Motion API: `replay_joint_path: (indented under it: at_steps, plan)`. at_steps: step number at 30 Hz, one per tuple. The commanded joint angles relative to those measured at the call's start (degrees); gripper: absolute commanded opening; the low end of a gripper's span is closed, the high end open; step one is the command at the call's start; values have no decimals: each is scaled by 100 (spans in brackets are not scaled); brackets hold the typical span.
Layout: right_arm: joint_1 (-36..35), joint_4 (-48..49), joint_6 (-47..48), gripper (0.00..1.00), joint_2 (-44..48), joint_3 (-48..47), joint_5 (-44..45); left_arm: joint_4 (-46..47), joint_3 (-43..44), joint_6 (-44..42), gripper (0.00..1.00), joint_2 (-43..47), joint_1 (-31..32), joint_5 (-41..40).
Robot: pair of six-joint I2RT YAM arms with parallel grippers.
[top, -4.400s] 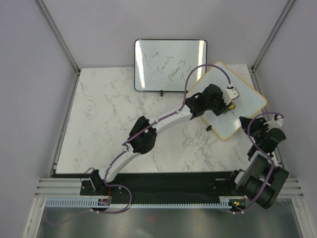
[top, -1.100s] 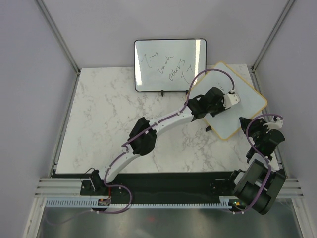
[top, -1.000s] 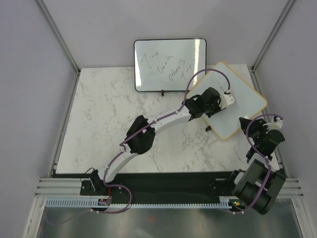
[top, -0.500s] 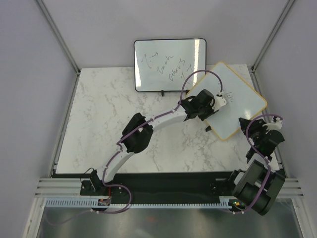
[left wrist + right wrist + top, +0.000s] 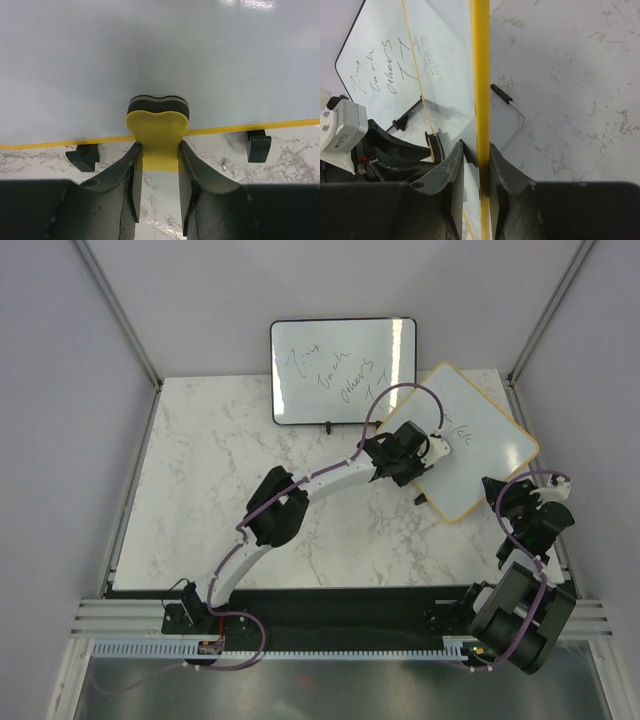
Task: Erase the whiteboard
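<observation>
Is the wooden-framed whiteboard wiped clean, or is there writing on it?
Not clean: the top view shows a few dark pen marks on the whiteboard, near its middle.

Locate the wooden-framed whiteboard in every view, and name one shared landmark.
Top external: whiteboard, tilted, right of centre.
Left wrist: fills the upper half.
Right wrist: its edge runs vertically at centre, in the right pincer.
Landmark: left pincer with the eraser.

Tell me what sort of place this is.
Probably a robot lab test cell: a marble-patterned table walled by plain grey panels, with the left arm and right arm bolted at its near edge.
</observation>
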State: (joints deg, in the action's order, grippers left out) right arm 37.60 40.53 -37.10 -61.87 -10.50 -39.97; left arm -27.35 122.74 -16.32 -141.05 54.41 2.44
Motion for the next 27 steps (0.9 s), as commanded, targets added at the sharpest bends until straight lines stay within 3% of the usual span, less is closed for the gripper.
replay_joint_path:
  at_steps: [1,5,10,20,27]
  plan:
    - [-52,473,203,0,78,-57,-82,-262,398,59,2,-511,52,-94]
    - [-60,473,203,0,61,-48,-82,326,593,67,2,-335,8,353]
    - [-60,587,168,0,52,4,-99,748,1672,261,2,-677,104,521]
    - [-166,1395,-113,0,-273,118,-398,2284,1956,164,2,-660,280,819]
    - [-245,1062,194,0,-98,75,-153,2874,2491,94,2,-1240,228,723]
